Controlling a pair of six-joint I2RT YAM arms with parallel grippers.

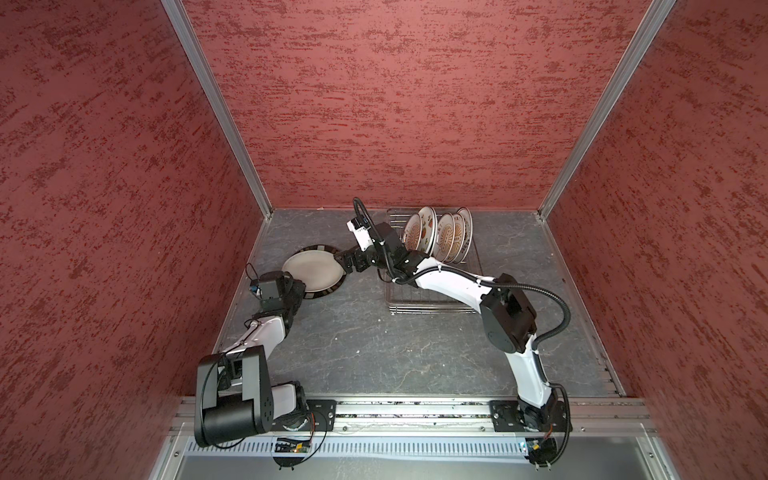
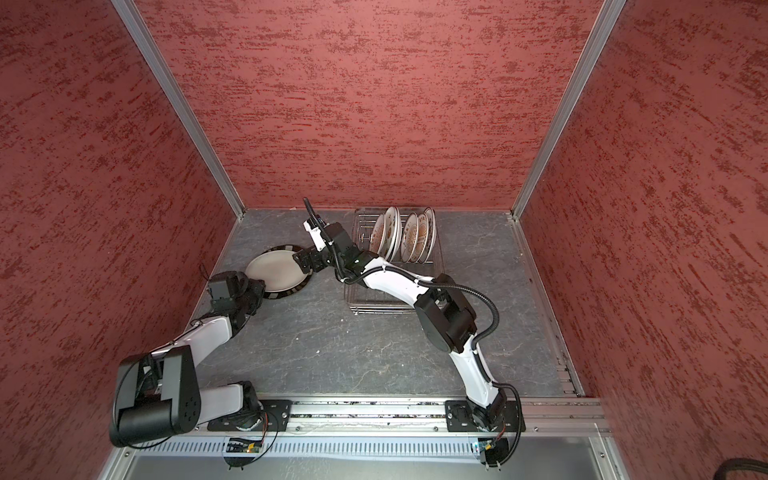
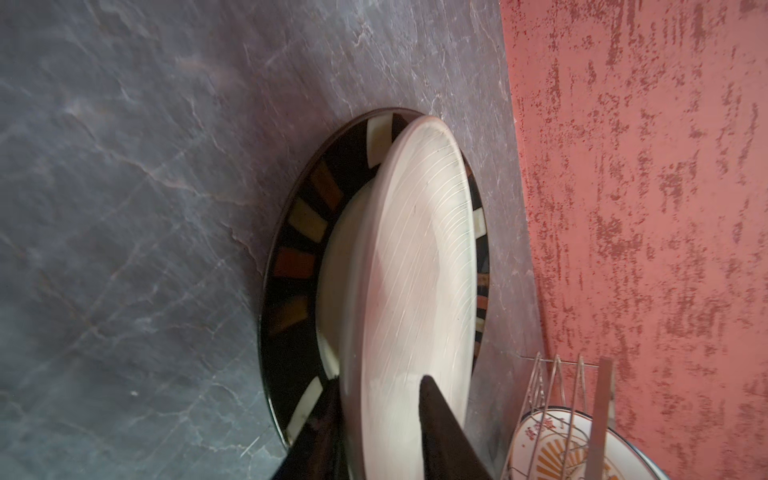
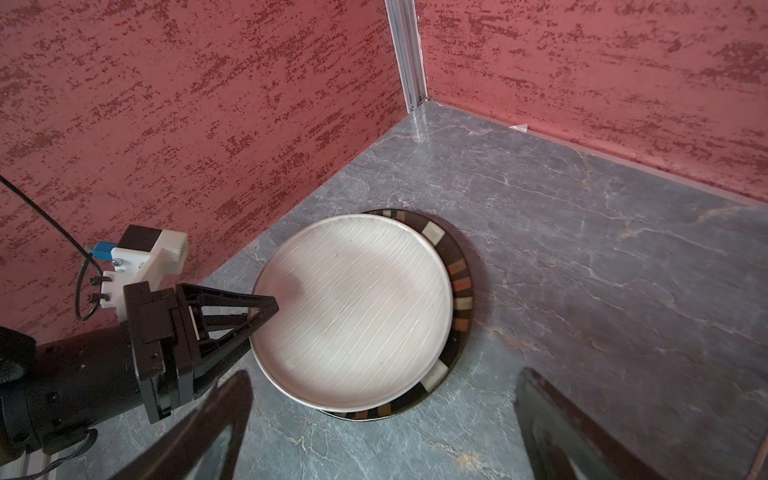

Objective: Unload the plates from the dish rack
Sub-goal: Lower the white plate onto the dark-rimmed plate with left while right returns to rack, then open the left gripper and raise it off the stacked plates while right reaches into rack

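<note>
Bare tabletop (image 1: 374, 353) lies open between the stacked plates (image 1: 313, 272) and the dish rack (image 1: 428, 308), which the right arm (image 1: 449, 278) overhangs.

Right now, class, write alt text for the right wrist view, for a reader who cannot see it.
A cream plate with thin lines is tilted over a dark-rimmed plate on the grey table, near a corner of the red walls. The left gripper straddles the cream plate's rim; the fingers of the right gripper stand wide apart, empty.
</note>
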